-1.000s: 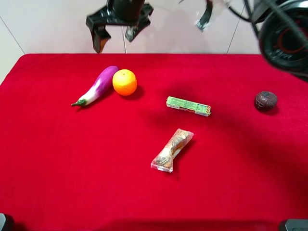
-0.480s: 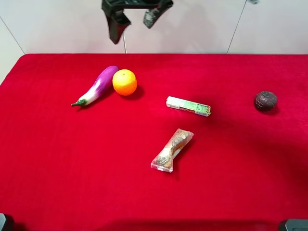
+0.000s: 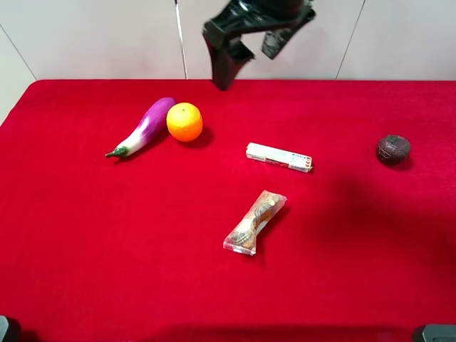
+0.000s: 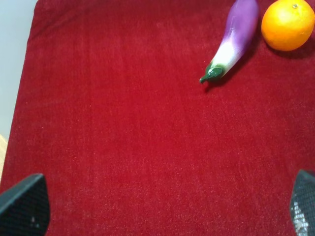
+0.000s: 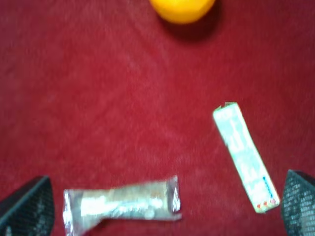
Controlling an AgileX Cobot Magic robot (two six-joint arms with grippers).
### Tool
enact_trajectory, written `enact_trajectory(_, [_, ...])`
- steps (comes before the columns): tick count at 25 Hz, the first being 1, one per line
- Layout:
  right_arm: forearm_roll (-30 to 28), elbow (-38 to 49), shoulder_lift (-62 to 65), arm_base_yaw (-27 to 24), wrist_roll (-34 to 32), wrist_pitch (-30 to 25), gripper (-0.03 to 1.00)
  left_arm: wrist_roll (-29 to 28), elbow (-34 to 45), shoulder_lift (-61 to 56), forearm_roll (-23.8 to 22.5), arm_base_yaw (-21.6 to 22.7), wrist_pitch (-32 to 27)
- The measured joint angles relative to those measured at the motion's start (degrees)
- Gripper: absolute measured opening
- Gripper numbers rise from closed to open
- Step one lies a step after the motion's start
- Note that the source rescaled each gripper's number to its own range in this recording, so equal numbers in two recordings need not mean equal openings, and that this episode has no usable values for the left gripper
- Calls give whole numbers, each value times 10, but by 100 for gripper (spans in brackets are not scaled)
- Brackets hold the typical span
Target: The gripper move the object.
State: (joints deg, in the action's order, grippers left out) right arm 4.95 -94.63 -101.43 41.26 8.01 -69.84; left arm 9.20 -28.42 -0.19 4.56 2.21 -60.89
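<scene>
The round orange fruit (image 3: 184, 122) lies on the red cloth at the back left, touching or almost touching the purple eggplant (image 3: 144, 128). It also shows in the left wrist view (image 4: 288, 24) and the right wrist view (image 5: 182, 9). My right gripper (image 3: 249, 60) hangs high over the back edge, right of the orange, with its dark fingers (image 3: 224, 64) spread open and empty. In the right wrist view the right gripper (image 5: 162, 211) is well above the cloth. My left gripper (image 4: 162, 206) is open and empty, above the table's left part, out of the exterior view.
A green-and-white stick pack (image 3: 278, 157) lies mid-table and a snack bar in clear wrap (image 3: 255, 222) lies nearer the front. A dark brown ball (image 3: 393, 149) sits at the far right. The red table (image 3: 85, 256) ends at a white wall behind.
My right gripper has moved to the right along the back edge and risen slightly. The large arm part at the upper right has left view. The objects have not moved.
</scene>
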Motion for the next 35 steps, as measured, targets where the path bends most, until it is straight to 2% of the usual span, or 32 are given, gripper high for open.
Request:
enact_trajectory(12, [-12, 149, 124, 0, 0, 0, 100, 0, 0, 0, 0, 0, 0])
enact_trajectory(25, [-43, 239, 239, 0, -22, 0, 100, 0, 0, 0, 0, 0, 0])
enact_trajectory(35, [-76, 343, 364, 0, -26, 0, 100, 0, 0, 0, 0, 0, 0])
